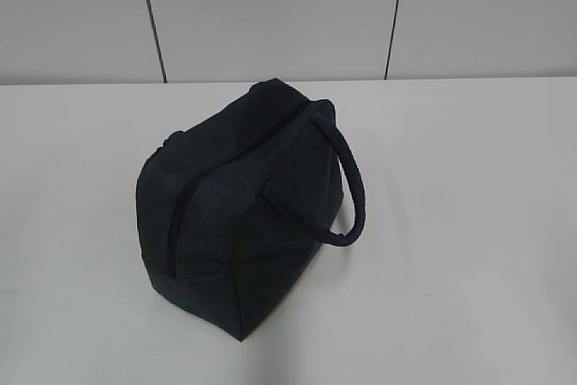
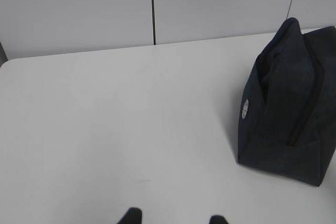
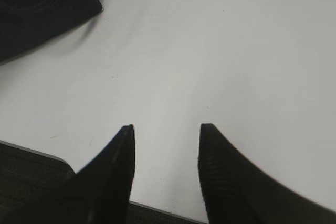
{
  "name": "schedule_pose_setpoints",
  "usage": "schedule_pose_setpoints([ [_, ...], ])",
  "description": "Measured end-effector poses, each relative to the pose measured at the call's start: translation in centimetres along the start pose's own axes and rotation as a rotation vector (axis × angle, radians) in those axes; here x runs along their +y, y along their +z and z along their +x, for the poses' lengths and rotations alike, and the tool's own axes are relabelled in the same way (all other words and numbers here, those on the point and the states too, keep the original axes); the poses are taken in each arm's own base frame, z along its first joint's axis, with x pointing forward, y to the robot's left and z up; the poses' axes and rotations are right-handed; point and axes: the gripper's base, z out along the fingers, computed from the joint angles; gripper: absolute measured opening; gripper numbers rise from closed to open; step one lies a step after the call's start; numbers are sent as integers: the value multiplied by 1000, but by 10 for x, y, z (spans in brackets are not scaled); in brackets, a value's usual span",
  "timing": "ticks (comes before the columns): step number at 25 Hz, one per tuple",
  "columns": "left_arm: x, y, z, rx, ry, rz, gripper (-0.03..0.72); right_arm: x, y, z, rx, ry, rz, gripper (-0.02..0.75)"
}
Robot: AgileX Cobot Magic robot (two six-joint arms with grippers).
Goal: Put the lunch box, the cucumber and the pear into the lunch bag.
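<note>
The dark navy lunch bag (image 1: 242,209) stands alone in the middle of the white table, its top zipper (image 1: 230,169) closed along the ridge and its padded loop handle (image 1: 352,191) hanging to the right. It also shows at the right edge of the left wrist view, lunch bag (image 2: 286,103), and as a corner in the right wrist view, lunch bag (image 3: 37,9). The lunch box, the cucumber and the pear are out of view. My left gripper (image 2: 176,217) is open over bare table, left of the bag. My right gripper (image 3: 166,129) is open with nothing between its fingers.
The white table (image 1: 469,223) reaches back to a pale panelled wall (image 1: 270,6). Its near edge (image 3: 42,156) runs just under my right gripper, with dark floor beyond. Neither arm shows in the exterior view.
</note>
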Motion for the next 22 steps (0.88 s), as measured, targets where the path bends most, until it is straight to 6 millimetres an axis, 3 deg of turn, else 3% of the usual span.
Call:
schedule_pose_setpoints([
  [22, -1, 0, 0, 1, -16, -26, 239, 1, -1, 0, 4, 34, 56, 318],
])
